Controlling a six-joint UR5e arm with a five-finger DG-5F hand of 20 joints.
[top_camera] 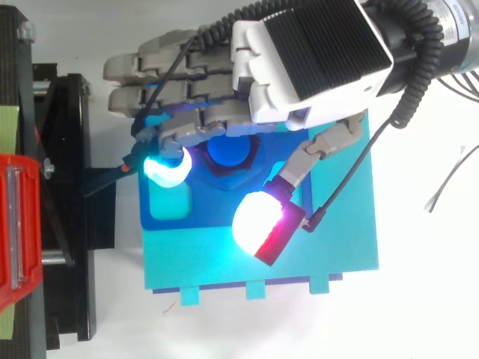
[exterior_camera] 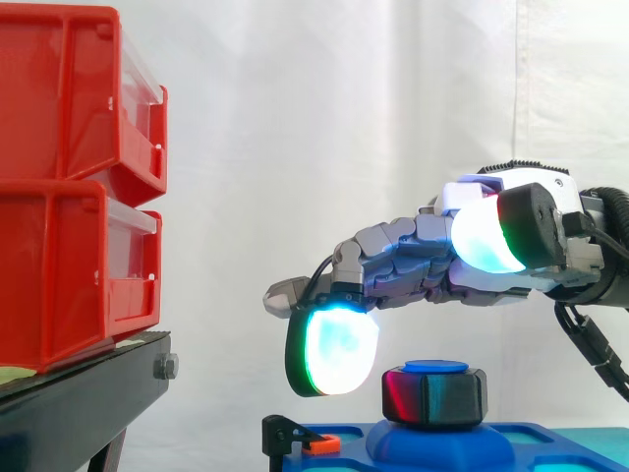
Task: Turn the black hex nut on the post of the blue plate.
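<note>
Hovering just above the work, the robot's grey jointed hand reaches in from the right of the side view, and we see it spread wide with nothing in its grasp. Its fingers run out almost level to the left. One of them bends down at the end, and its thick fingertip pad glows white, cyan and green as it hangs beside the black hex nut. We can see a clear strip of white curtain between that pad and the nut, so they are near but apart. The thumb pad glows white and cyan with a green edge, and it sits well above the nut, touching nothing.

The nut sits low around the round blue post, with the post's flat cap showing just over its top. Red and green light from the pads falls on its left faces. Post and nut rise from a rounded boss on the blue plate, which lies along the bottom of the side view.

From above, the back of the hand covers the far part of the plate. We pick out the blue post top just below the knuckles, with the bent finger's glowing pad to its left and the thumb pad lower, over bare plate. Neither pad touches the post.

Off to the left, two red plastic bins are stacked on a black stand. A small black clip with an orange tip sits at the plate's left edge.
</note>
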